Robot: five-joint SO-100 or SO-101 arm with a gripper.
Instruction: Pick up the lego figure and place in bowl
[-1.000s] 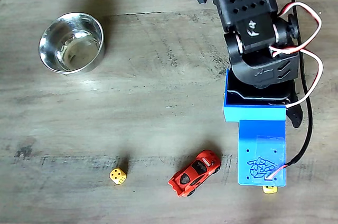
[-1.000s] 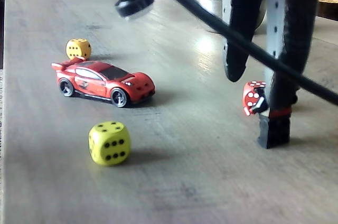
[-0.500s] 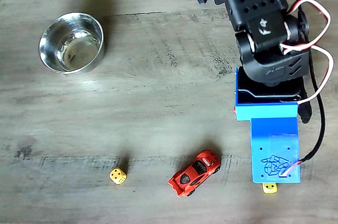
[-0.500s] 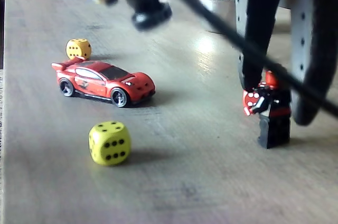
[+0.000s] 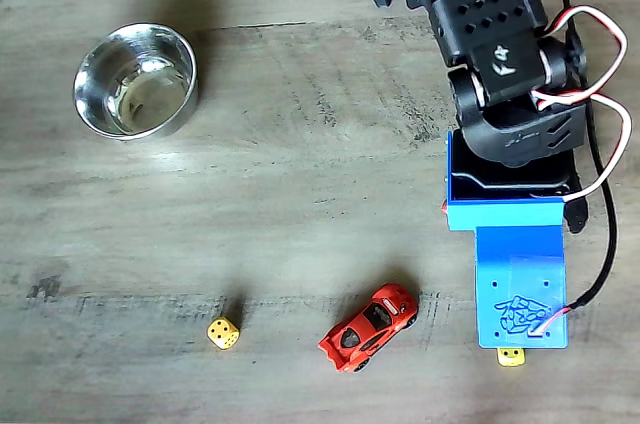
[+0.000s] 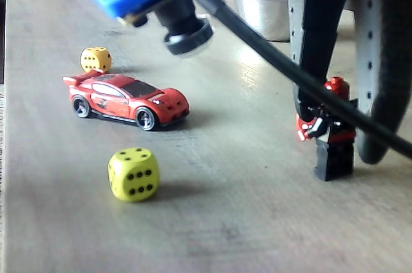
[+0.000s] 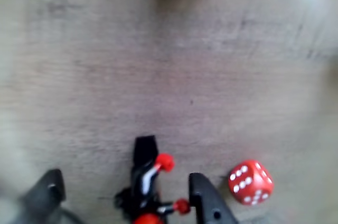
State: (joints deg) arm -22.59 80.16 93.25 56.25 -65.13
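Lego figure (image 7: 143, 192) stood upright on the wooden counter (image 5: 300, 174) near its right edge in a fixed view, framed by the gripper (image 7: 127, 192) — jaws spread wide either side, not closed, red die (image 7: 251, 182) just beside, bowl (image 5: 135, 80) well apart, toward the upper-left corner.

red car (image 5: 368, 327), 2 yellow dice (image 5: 223, 333), red die (image 7: 251, 182)

The lego figure (image 7: 145, 184) stands on the desk (image 7: 169, 65) between the two open tips of the tool (image 7: 124, 192). A red die (image 7: 251, 182) sits just beside the right tip.
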